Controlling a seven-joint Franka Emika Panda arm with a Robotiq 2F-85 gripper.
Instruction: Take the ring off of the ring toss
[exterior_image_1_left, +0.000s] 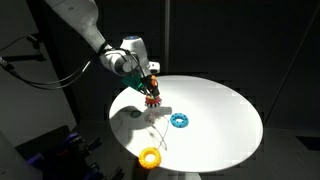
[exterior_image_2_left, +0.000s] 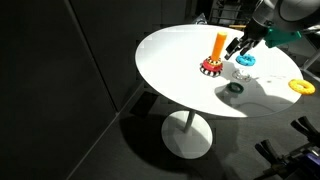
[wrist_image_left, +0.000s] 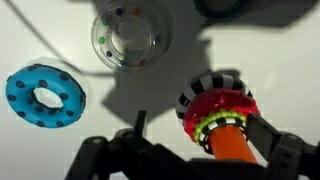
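Observation:
The red notched ring (wrist_image_left: 215, 103) sits low on the orange peg (wrist_image_left: 236, 143), above a black-and-white striped base, with a yellow-green band just above it. In an exterior view the peg (exterior_image_2_left: 219, 43) stands upright on the white round table (exterior_image_2_left: 180, 60) with the red ring (exterior_image_2_left: 210, 68) at its foot. The ring also shows in an exterior view (exterior_image_1_left: 152, 99), under the gripper (exterior_image_1_left: 150, 84). My gripper (wrist_image_left: 205, 138) is open, its dark fingers on either side of the peg and above the ring. In an exterior view the gripper (exterior_image_2_left: 240, 48) is beside the peg's top.
A blue black-dotted ring (wrist_image_left: 45, 95) (exterior_image_1_left: 180, 121) (exterior_image_2_left: 245, 60) lies near the peg. A clear round disc (wrist_image_left: 130, 35) (exterior_image_2_left: 235, 87) lies on the table. A yellow-orange ring (exterior_image_1_left: 150, 157) (exterior_image_2_left: 298, 87) lies near the table's edge. Dark surroundings lie beyond the rim.

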